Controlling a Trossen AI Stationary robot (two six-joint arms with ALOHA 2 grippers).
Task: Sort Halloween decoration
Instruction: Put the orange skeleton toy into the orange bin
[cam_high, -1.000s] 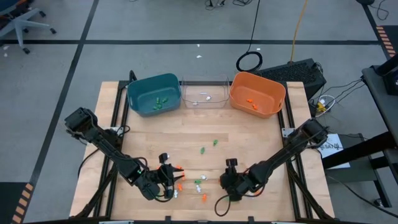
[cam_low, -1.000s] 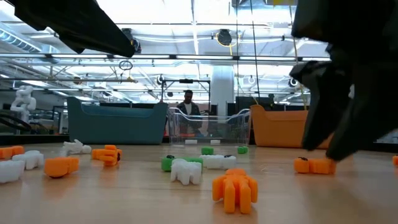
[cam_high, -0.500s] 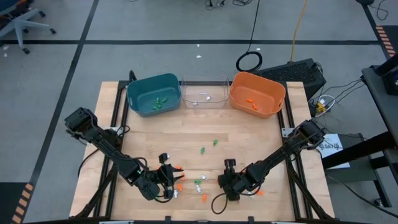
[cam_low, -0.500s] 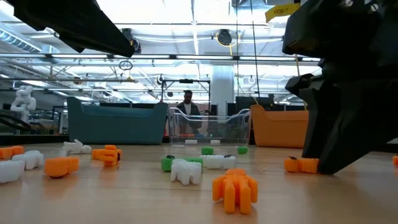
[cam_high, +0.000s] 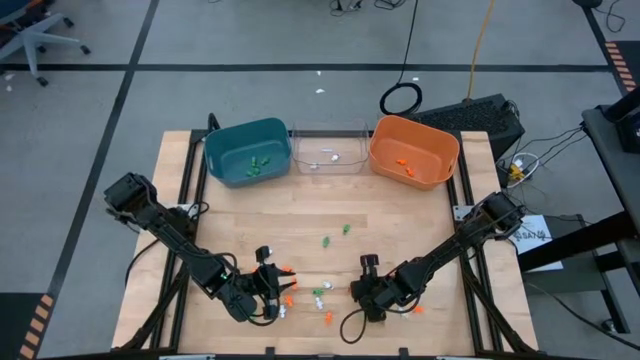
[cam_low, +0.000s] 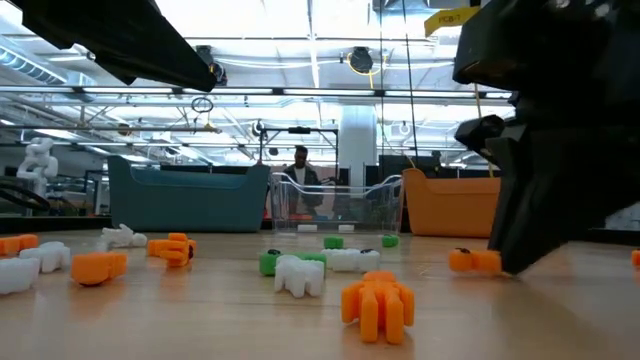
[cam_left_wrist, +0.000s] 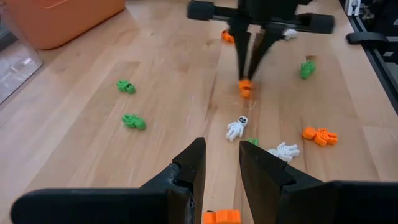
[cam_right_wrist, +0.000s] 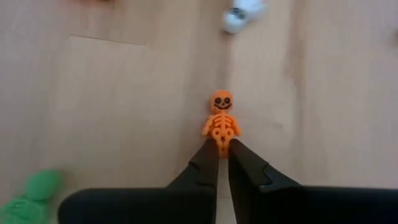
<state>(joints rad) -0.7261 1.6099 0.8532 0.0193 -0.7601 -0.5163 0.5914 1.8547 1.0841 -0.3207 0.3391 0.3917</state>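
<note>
Overhead, the right gripper (cam_high: 354, 292) sits low at the table's 6 o'clock edge, the orange bin (cam_high: 414, 151) far off at 1 o'clock, so a long carry lies ahead

Across the table-top, the orange skeleton (cam_low: 472, 261) lies against the right arm's dark fingers

Past the left gripper (cam_left_wrist: 219, 163), half spread and holding nothing, those fingers meet on it

At the right wrist, the jaws pinch only its legs (cam_right_wrist: 221, 121): so thin a hold could let it pivot or drop mid-carry among white and green trinkets
</note>
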